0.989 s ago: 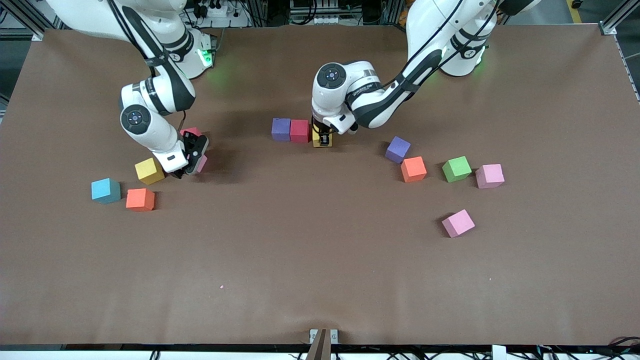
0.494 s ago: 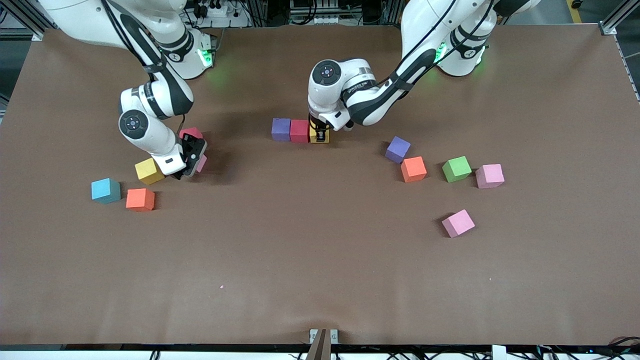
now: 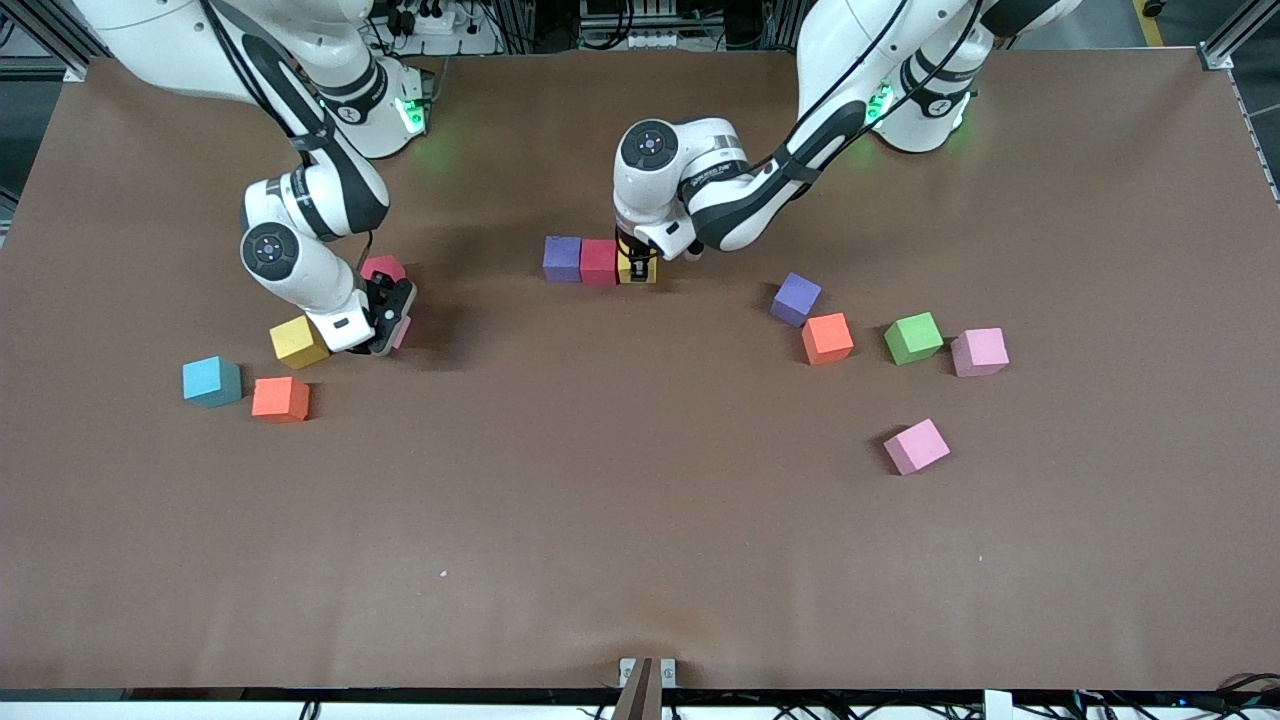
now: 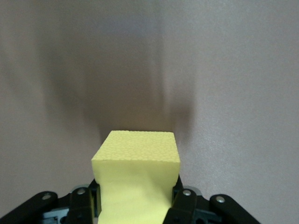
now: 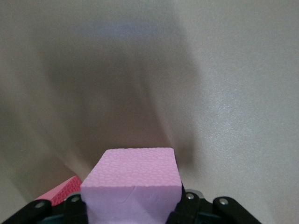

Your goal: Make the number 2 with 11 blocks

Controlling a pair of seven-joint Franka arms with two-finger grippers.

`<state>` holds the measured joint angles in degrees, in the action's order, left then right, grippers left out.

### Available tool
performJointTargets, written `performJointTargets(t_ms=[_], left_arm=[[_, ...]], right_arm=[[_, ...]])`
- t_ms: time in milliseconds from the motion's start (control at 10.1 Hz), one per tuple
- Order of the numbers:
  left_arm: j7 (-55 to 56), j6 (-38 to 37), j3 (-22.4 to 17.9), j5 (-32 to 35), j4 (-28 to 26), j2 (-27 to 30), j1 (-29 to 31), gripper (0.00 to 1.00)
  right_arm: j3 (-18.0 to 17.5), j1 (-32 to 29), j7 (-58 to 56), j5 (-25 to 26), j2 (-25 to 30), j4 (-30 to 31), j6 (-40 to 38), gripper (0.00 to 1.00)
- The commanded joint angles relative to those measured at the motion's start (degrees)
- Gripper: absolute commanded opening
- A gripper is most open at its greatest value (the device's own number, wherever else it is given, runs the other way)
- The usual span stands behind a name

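Wrist views alone show each grip: left gripper (image 4: 135, 212) clamps a yellow matte foam cube (image 4: 136, 179) at frame centre-top, beside the red (image 3: 599, 262) and purple cubes (image 3: 562, 258); right gripper (image 5: 133, 214) squeezes a pink foam cube (image 5: 131, 184), upper left.

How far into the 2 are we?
Early. Done: a purple block and a red block sit side by side mid-table. In hand: the left gripper is shut on a yellow block, set against the red one as third in the row; the right gripper is shut on a pink block. Left: that pink block and nine loose blocks.
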<state>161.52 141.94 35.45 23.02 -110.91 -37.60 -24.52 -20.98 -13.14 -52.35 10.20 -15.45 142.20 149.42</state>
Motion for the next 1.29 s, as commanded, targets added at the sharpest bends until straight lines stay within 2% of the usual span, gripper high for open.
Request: performJointTargets(t_ms=[0, 99, 198, 297, 593, 1187], left_arm=[[17.7, 0.4, -0.6, 5.7, 1.5, -0.9, -1.6, 0.22], [17.6, 0.4, -0.6, 5.7, 1.7, -1.1, -1.8, 0.24], [17.6, 0.4, -0.6, 5.9, 2.0, -1.2, -1.9, 0.4], [17.5, 0.4, -0.6, 6.2, 2.0, -1.3, -1.9, 0.99], [17.2, -0.4, -0.6, 6.3, 2.2, -0.4, -2.7, 1.0], [16.3, -8.0, -0.1, 6.1, 2.4, 3.8, -0.3, 1.0]], right_arm=[[-0.6, -1.6, -0.2, 0.8, 2.2, 0.4, -0.2, 0.39], [-0.6, -1.5, 0.0, 0.5, 2.9, -0.3, -0.1, 0.39], [-0.7, -0.9, 0.1, 0.1, 3.5, -1.4, -0.1, 0.39], [-0.8, -0.8, 0.1, 0.1, 3.5, -2.9, -0.1, 0.39], [-0.8, -1.0, 0.1, 0.1, 3.1, -6.2, -0.4, 0.39], [-1.2, -1.2, 0.6, 0.0, 3.4, -11.2, -9.3, 0.39]])
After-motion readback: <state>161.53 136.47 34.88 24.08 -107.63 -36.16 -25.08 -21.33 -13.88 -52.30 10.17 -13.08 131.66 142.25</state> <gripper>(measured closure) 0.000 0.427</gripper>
